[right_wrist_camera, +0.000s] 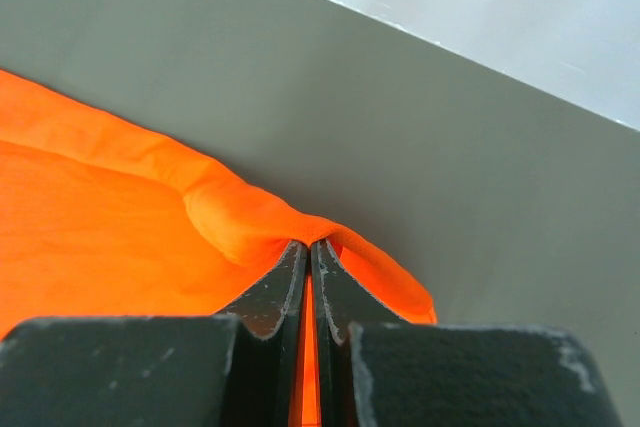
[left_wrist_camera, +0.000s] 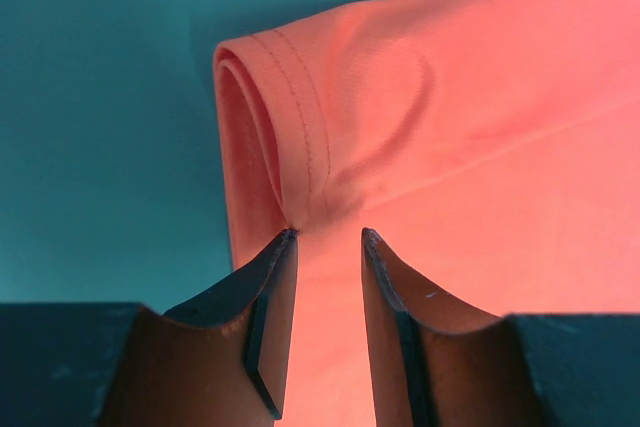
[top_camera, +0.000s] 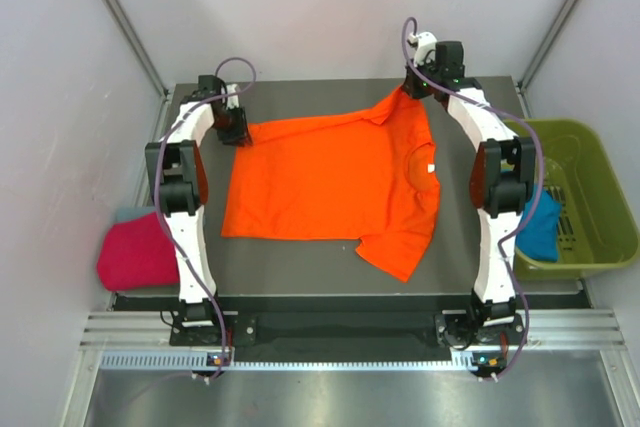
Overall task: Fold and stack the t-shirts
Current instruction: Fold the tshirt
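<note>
Spreading the orange t-shirt (top_camera: 330, 182) flat on the worktop (top_camera: 300, 257) before folding, my right claw (right_wrist_camera: 309, 243) pinches its far sleeve, while my left claw (left_wrist_camera: 328, 234) stands parted at the hem corner, which I judge it must clamp next.

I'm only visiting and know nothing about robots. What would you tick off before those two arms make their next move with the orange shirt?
1. Right gripper clamped on the orange t-shirt: ok, jaws shut on its far edge.
2. Left gripper holding the hem corner: cannot tell; jaws stand apart with cloth between.
3. Shirt spread on the table: ok, though bunched at the right gripper.
4. Pink t-shirt clear of the fold: ok, it lies off to the left.
5. Teal-blue t-shirt clear: ok, in the green bin.
</note>
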You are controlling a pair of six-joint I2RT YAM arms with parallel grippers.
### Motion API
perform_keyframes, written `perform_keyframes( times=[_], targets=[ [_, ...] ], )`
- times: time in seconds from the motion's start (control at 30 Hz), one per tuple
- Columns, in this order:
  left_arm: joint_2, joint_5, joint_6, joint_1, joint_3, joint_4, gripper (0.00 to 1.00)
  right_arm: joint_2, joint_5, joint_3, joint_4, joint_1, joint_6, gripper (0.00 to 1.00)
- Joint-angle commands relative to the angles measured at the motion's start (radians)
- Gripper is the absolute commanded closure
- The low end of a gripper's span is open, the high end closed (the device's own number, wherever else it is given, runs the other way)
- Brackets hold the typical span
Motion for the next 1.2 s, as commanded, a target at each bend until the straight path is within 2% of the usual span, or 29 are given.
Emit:
perform_keyframes(
  times=[0.0,0.37,0.47,0.5,0.53,0.6,0.73,0.87,1.17],
  targets=[
    [0.015,-0.014,0.015,0.002,0.055,0.023,0.63,0.018,-0.001,0.051,0.033,0.016,-0.006,1.00],
    [0.041,-0.017,0.015,0.002,0.090,0.035,0.66,0.021,0.003,0.046,0.033,0.022,-0.012,1.00],
    [0.038,-0.008,0.015,0.002,0.085,0.033,0.74,0.021,0.006,0.048,0.033,0.025,-0.012,1.00],
    [0.038,-0.008,0.016,0.002,0.084,0.033,0.80,0.021,0.006,0.049,0.034,0.025,-0.012,1.00],
    [0.035,-0.006,0.016,0.002,0.084,0.030,0.81,0.018,0.008,0.048,0.033,0.027,-0.012,1.00],
    [0.030,-0.011,0.016,0.004,0.078,0.032,0.80,0.018,0.008,0.048,0.033,0.029,-0.012,1.00],
    [0.029,-0.022,0.015,0.002,0.068,0.027,0.67,0.015,0.009,0.046,0.033,0.030,-0.014,1.00],
    [0.032,-0.041,0.025,0.002,0.064,0.027,0.65,0.010,0.008,0.042,0.031,0.030,-0.017,1.00],
    [0.035,-0.037,0.024,-0.001,0.064,0.029,0.73,0.009,0.009,0.042,0.030,0.032,-0.017,1.00]
  ],
)
